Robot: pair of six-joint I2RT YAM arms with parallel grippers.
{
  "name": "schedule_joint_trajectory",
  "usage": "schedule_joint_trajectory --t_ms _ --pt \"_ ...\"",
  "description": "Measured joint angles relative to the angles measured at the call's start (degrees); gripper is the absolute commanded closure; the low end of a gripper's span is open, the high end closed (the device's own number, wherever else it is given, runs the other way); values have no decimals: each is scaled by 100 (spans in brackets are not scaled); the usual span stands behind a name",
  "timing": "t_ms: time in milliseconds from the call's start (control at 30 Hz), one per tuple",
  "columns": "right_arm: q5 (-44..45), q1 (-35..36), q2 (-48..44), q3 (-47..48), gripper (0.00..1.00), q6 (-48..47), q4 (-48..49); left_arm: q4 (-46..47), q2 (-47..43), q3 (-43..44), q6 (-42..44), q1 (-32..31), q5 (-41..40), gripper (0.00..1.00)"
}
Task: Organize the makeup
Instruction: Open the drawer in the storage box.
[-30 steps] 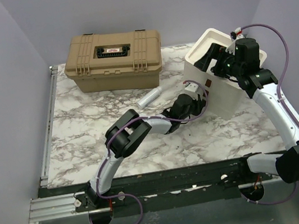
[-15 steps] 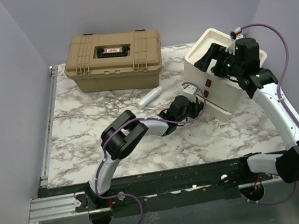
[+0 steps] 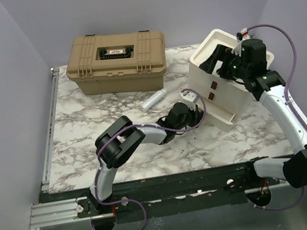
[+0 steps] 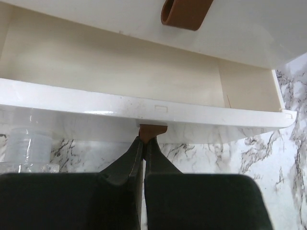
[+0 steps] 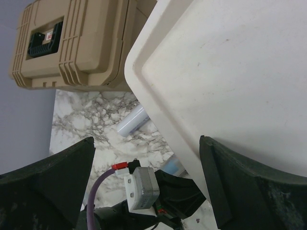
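The left gripper (image 4: 144, 143) is pinched fully closed on the brown pull tab (image 4: 152, 130) of the lower drawer (image 4: 144, 108) of the white box (image 3: 228, 88). The drawer stands partly out of the box front and what shows of its inside looks bare. The right gripper (image 3: 222, 60) sits at the top of the box with its 2 fingers spread wide, holding nothing. To finish this step well, I would draw the tab straight out from the box front, level and slowly, since the thin tab could slip from the pinch and the light box could slide or tip. The makeup is not yet stowed: 1 pale tube (image 3: 155, 99) and 1 clear bottle lie on the table (image 3: 87, 137) left of the box, near the drawer.
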Motion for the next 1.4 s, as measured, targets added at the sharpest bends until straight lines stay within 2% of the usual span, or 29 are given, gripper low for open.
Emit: schedule_joint_trajectory --t_ms 300,833,1400 --pt "-4 0 0 0 4 0 -2 -28 -396 -511 -238 -17 4 100" --pt "-2 0 4 15 4 2 -39 -26 -732 -931 -610 -140 -96 100" --pt "-4 0 4 17 4 4 -48 -109 -855 -1051 -789 -157 -133 100"
